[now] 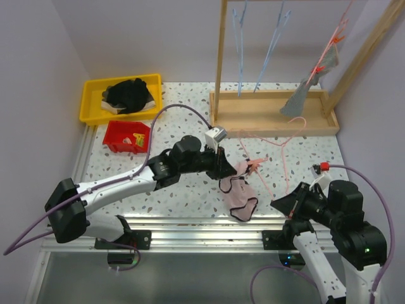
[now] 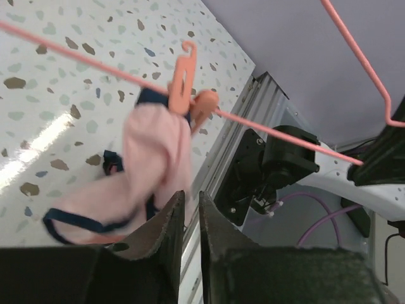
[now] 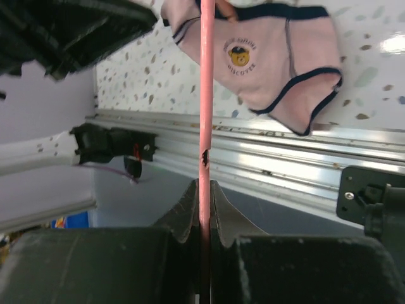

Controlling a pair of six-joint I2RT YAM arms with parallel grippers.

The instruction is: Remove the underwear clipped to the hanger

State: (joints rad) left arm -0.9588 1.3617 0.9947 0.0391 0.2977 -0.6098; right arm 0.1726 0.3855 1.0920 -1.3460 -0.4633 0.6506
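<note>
The pale pink brief with dark trim [image 1: 239, 197] hangs in the air above the table. One corner is held up in an orange clip [image 2: 192, 100] on the pink wire hanger [image 1: 284, 166]. The brief shows blurred in the left wrist view [image 2: 152, 158]. My left gripper [image 1: 226, 171] sits just left of the clip. Its jaws [image 2: 190, 202] are nearly together with nothing between them. My right gripper [image 1: 279, 204] is shut on the hanger's wire [image 3: 204, 126]. The grey brief [image 1: 299, 100] hangs clipped on another pink hanger at the wooden rack.
A yellow bin [image 1: 92, 107] holds a black clothing heap [image 1: 130, 95]. A red bin [image 1: 121, 136] stands next to it. The wooden rack base [image 1: 266, 120] stands at the back, with blue hangers [image 1: 240, 44] on it. An aluminium rail [image 1: 202, 223] runs along the near edge.
</note>
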